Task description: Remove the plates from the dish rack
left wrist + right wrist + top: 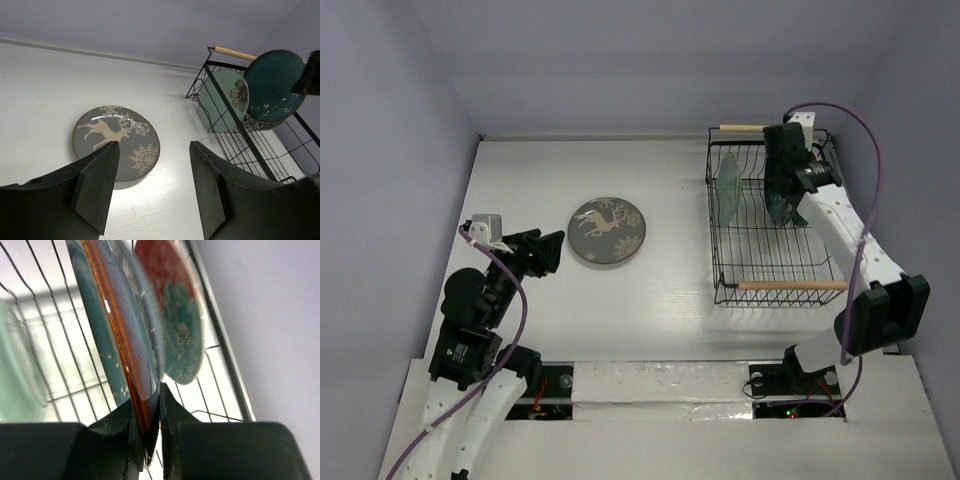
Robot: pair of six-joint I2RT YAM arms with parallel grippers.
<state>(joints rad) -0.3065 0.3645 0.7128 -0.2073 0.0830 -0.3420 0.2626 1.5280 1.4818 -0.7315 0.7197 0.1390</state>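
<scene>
Teal plate (117, 335) is gripped by its rim in R gripper (150, 432), at the dish rack (716, 232); it could be bumped on the red plate (175, 315) & dropped. L gripper (153, 146) is held open

grey plate (608, 232): white deer, snowflakes; teal plate (274, 82): white specks; black rack (241, 127)

overhead and both wrist views share the dish rack (790, 286).
</scene>
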